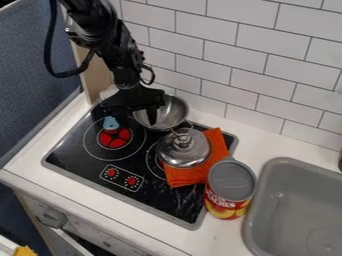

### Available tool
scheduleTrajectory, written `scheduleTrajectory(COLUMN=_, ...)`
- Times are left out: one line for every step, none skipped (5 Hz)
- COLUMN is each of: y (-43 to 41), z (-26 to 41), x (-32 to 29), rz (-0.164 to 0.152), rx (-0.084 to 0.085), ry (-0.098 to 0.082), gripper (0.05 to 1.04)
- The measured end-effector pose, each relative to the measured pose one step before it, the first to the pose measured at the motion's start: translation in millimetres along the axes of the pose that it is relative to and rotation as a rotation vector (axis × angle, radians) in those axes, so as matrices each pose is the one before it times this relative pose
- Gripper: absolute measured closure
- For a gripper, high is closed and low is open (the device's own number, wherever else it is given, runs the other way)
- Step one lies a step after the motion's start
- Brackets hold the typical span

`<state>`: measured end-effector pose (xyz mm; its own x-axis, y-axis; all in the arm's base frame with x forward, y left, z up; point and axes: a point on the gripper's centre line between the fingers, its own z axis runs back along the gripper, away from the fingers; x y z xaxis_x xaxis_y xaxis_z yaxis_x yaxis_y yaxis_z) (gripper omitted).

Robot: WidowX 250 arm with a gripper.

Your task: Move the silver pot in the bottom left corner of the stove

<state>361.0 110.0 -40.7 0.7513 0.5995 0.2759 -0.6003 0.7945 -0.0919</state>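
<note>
The black gripper hangs over the back left part of the stove, at the left rim of an open silver pot. Part of the gripper overlaps the pot's left side and hides some of its rim. This pot stands at the back of the stove, near the wall. Whether the gripper touches it I cannot tell. A round silver piece with a knob on top, like a lid or lidded pot, sits just in front, partly over an orange cloth.
A small blue object lies at the back of the left burner, with its red centre in front. A large can stands at the stove's right edge. Farther right is a grey sink. The tiled wall rises behind.
</note>
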Motion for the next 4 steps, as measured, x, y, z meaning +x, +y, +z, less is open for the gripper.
scheduleTrajectory(y=-0.1, z=0.01, x=0.25, rz=0.01, rx=0.0023, ry=-0.0027, gripper=0.716)
scheduleTrajectory(y=2.76, z=-3.26, x=-0.65, rz=0.0059, rx=0.0102, ry=0.0022, gripper=0.914)
scheduleTrajectory(y=4.48, z=0.32, x=-0.71, rz=0.0085, rx=0.0027, ry=0.0009, gripper=0.992)
scheduleTrajectory(y=6.63, z=5.97, x=-3.08, rz=0.0158, rx=-0.0108, ry=0.0169, gripper=0.999)
